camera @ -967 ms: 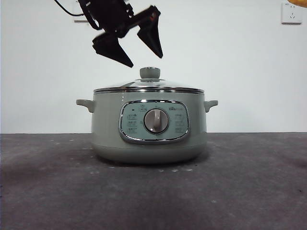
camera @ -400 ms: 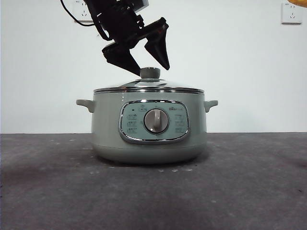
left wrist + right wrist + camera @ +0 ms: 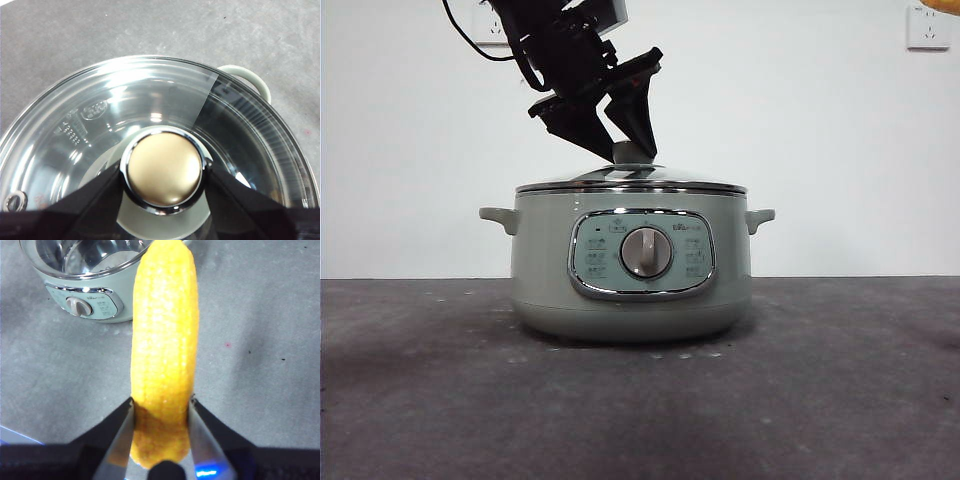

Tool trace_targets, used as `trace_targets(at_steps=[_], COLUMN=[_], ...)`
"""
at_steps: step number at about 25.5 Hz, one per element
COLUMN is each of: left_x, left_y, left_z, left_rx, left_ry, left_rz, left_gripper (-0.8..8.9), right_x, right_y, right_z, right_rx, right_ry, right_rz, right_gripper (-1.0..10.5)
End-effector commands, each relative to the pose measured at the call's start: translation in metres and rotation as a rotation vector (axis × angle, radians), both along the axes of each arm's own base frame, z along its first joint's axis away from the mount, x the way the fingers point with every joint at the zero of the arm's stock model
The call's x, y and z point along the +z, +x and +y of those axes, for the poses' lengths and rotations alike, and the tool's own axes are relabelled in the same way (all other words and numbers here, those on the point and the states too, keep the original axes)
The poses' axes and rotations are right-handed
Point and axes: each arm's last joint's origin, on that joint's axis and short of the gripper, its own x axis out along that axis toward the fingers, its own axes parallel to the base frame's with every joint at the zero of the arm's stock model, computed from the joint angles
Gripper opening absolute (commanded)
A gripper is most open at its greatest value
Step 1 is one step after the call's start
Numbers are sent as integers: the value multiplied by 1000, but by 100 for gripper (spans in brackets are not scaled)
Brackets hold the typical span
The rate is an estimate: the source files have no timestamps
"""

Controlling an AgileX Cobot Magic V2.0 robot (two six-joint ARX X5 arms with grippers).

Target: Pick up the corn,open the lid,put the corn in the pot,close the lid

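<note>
The big green pot (image 3: 631,275) sits in the middle of the gray table (image 3: 840,400). The glass lid (image 3: 630,183) is on top of it, so the pot is not open yet.

The left gripper (image 3: 620,140) is right over the lid. It leans in from above, and its tips point down at the lid's knob (image 3: 633,153). In the left wrist view, the round knob (image 3: 164,170) sits right between the two black jaws. One jaw is on each side of the knob, touching it. They squeeze it now. I think the next move is to lift the lid straight up.

The right gripper (image 3: 161,412) waits off to the side, well apart from the pot (image 3: 85,285). It pinches the corn (image 3: 164,347) near one end. The long cob sticks straight out past the jaws, pointing toward the pot.
</note>
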Motion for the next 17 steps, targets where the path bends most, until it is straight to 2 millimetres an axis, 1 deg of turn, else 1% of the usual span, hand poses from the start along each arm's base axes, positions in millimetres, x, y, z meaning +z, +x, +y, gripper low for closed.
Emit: trace_targets(at_steps=[1, 5, 9, 17], left_x=[-4, -4, 3, 40], left_y=[1, 1, -1, -16], left_z=[-3, -4, -2, 7], left_rx=[-15, -16, -15, -14], left_ry=[-5, -7, -18, -72], left_rz=[12, 7, -12, -109], left_gripper=[-8, -8, -8, -8], right_x=[0, 0, 0, 2], right_y=[0, 0, 0, 2], right_z=[0, 0, 0, 1], right_rx=[-4, -3, -3, -3], right_ry=[8, 8, 9, 18], right_rz=[-3, -4, -5, -32], right_gripper=[-12, -12, -12, -12])
